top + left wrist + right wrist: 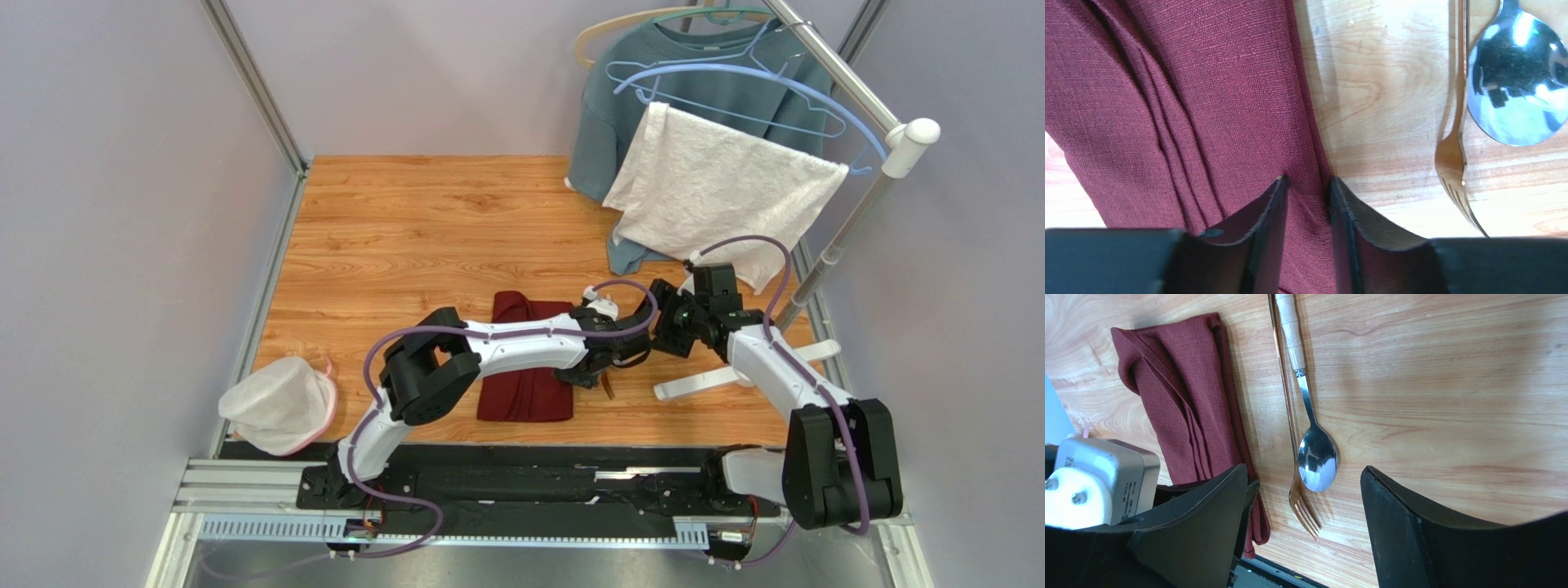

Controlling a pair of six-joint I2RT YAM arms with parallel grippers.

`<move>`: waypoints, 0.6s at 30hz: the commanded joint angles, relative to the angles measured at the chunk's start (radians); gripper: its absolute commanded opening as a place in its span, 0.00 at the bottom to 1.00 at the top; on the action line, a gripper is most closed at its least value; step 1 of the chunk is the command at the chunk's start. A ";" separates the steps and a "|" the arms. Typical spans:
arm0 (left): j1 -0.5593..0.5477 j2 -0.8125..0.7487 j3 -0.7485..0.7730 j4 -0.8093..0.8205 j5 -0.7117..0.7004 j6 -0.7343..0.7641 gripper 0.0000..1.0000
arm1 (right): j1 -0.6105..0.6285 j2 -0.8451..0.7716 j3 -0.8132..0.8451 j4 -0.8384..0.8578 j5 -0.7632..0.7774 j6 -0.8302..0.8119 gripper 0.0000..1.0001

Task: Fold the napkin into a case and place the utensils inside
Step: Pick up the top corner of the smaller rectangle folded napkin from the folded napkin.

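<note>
The maroon napkin (525, 390) lies folded into a narrow oblong on the wooden table, with layered folds showing in the left wrist view (1198, 92) and the right wrist view (1186, 404). My left gripper (601, 361) is at its right edge; the jaws (1307, 180) stand narrowly apart with a fold of cloth pinched between them. Right of the napkin lie the golden fork (1451, 159) and the silver spoon (1517, 92), side by side. My right gripper (665, 331) hovers open above them (1304, 471). The spoon bowl (1318, 456) and fork tines (1304, 509) show between its fingers.
A white towel (718, 196) and a grey-blue sweatshirt (613, 110) hang on a rack at the back right; its pole (846, 233) and white foot (711, 382) stand close to the right arm. A white mesh bag (280, 402) lies at the front left. The table's near edge (1254, 569) is close.
</note>
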 commanded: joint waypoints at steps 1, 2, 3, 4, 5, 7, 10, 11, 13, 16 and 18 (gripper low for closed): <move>0.000 0.039 -0.011 -0.019 -0.013 0.014 0.20 | 0.016 0.037 0.013 0.070 -0.032 0.018 0.72; -0.001 0.031 -0.012 -0.021 -0.019 0.014 0.00 | 0.019 0.047 0.024 0.075 -0.039 0.019 0.72; 0.000 0.000 -0.026 -0.022 -0.022 0.015 0.00 | 0.021 0.053 0.032 0.082 -0.042 0.018 0.73; 0.003 -0.021 -0.037 -0.007 -0.019 0.023 0.00 | 0.021 0.060 0.038 0.086 -0.049 0.021 0.73; 0.005 -0.044 -0.050 0.007 -0.004 0.038 0.00 | 0.021 0.066 0.051 0.093 -0.057 0.024 0.74; 0.015 -0.121 -0.108 0.052 0.014 0.041 0.00 | 0.021 0.102 0.067 0.119 -0.097 0.047 0.75; 0.037 -0.231 -0.204 0.149 0.085 0.053 0.00 | 0.028 0.153 0.084 0.194 -0.163 0.102 0.74; 0.043 -0.256 -0.230 0.177 0.131 0.059 0.00 | 0.033 0.161 0.085 0.213 -0.170 0.116 0.74; 0.060 -0.320 -0.297 0.240 0.162 0.047 0.00 | 0.054 0.193 0.091 0.268 -0.174 0.137 0.74; 0.075 -0.374 -0.351 0.289 0.208 0.038 0.00 | 0.082 0.240 0.088 0.361 -0.203 0.192 0.73; 0.083 -0.395 -0.369 0.301 0.228 0.035 0.00 | 0.102 0.271 0.082 0.444 -0.206 0.243 0.71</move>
